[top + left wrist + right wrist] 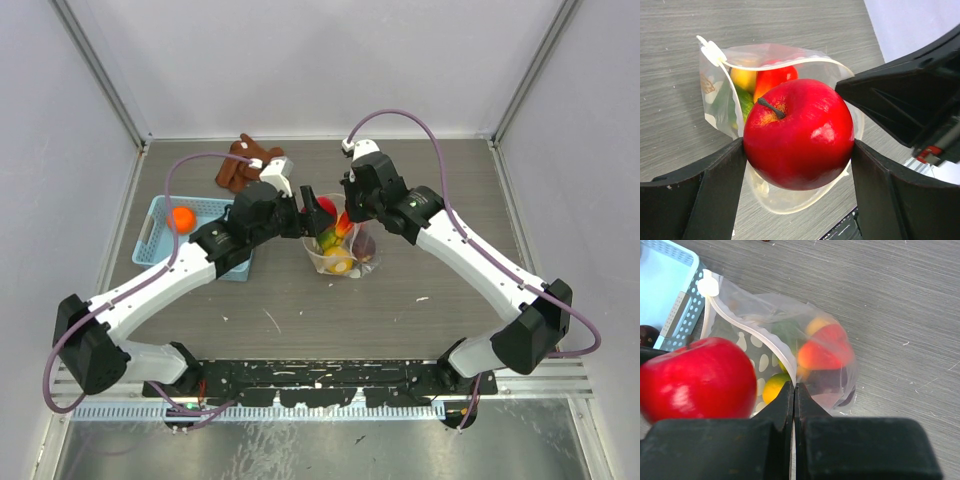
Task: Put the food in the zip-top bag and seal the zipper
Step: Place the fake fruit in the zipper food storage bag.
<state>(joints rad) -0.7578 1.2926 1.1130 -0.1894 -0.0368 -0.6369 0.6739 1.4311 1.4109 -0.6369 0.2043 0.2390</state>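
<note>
The left claw (799, 147) is spread wide around a shiny red apple (805, 125), one finger pressed to each side of it, and holds the fruit in the air just above the open mouth of the zip-top bag (341, 262). The bag stands near the middle of the desk (400, 310), between the two arms, its mouth gaping upward. The zipper (790, 63) curves in a pale loop round the mouth, with its white slider (712, 51) at the far left end in the left wrist view. The right claw (795, 392) has its fingers pressed together with no gap showing, and it appears to pinch the near rim of the bag, holding that side up. Through the dotted plastic several pieces of food already lie inside: a yellow fruit (744, 78), a red-orange piece (775, 77) and a green one (744, 100). To the left of the bag sits a light-blue basket (160, 245), holding an orange (181, 219) and, at its edge in the right wrist view, a dark purple piece (647, 335). A brown stuffed toy lies beyond the basket, near the back wall.
</note>
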